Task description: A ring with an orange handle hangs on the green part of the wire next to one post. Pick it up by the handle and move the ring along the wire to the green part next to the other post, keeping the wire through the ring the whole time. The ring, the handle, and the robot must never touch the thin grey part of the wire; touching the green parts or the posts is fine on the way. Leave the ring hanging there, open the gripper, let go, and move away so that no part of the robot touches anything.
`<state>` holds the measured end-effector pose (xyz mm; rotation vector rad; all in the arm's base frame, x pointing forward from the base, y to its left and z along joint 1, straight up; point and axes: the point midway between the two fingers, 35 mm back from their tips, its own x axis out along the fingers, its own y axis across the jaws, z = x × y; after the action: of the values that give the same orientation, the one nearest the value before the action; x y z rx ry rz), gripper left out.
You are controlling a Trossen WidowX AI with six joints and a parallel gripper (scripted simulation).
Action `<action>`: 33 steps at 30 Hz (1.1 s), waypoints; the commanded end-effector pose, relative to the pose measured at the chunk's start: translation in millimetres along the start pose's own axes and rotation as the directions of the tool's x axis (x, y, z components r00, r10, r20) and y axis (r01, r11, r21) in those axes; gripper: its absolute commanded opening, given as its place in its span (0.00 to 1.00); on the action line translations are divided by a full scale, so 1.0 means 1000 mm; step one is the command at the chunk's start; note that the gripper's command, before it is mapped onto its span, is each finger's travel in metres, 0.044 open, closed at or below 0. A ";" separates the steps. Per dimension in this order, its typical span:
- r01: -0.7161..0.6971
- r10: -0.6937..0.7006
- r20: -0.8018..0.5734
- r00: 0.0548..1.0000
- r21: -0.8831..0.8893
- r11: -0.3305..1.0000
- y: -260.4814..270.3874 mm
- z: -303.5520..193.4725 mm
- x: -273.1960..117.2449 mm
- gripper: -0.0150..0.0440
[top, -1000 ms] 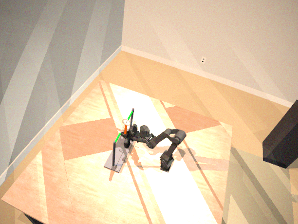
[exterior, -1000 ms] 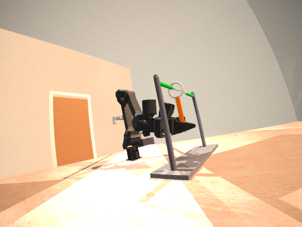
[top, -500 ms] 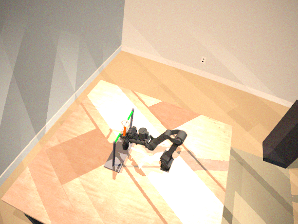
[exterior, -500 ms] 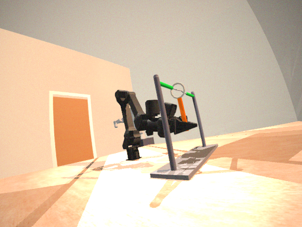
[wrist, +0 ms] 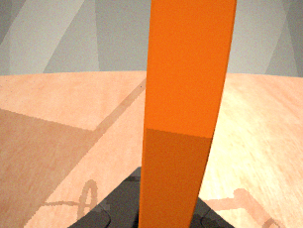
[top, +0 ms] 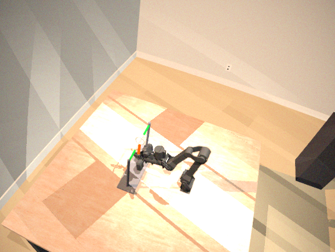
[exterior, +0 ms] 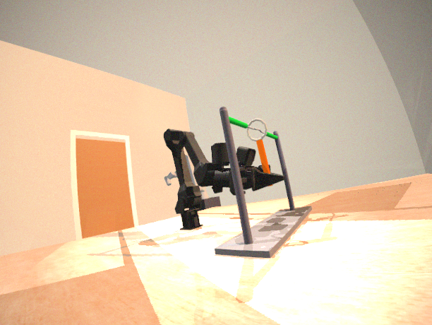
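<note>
The pale ring [top: 144, 141] [exterior: 257, 119] is around the thin grey part of the wire, between the two green parts. In the exterior view the wire passes through it, with the near green part [exterior: 238, 122] [top: 146, 129] close by and the far green part [exterior: 272, 136] [top: 132, 155] beyond. Whether the ring clears the wire cannot be told. The orange handle [top: 139, 149] [exterior: 262, 155] [wrist: 185, 74] hangs down from the ring, slightly tilted. My gripper [exterior: 277, 177] [wrist: 151, 177] is shut on the handle's lower part, below the wire.
The post nearer the exterior camera [exterior: 236, 176] [top: 148, 135] and the other post [exterior: 285, 173] [top: 128, 173] stand on a grey base [exterior: 243, 251] below my gripper. The arm [top: 178, 160] reaches in from one side of the stand.
</note>
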<state>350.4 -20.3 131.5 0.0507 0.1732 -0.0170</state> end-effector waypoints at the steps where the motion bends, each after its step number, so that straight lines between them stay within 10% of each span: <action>1: 0.000 0.000 0.008 1.000 -0.004 1.000 0.003 0.003 -0.001 0.00; 33: -0.076 0.077 0.004 0.997 -0.131 0.988 0.021 0.000 -0.002 0.00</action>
<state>349.6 -2.3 131.6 -0.0704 0.1711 0.0734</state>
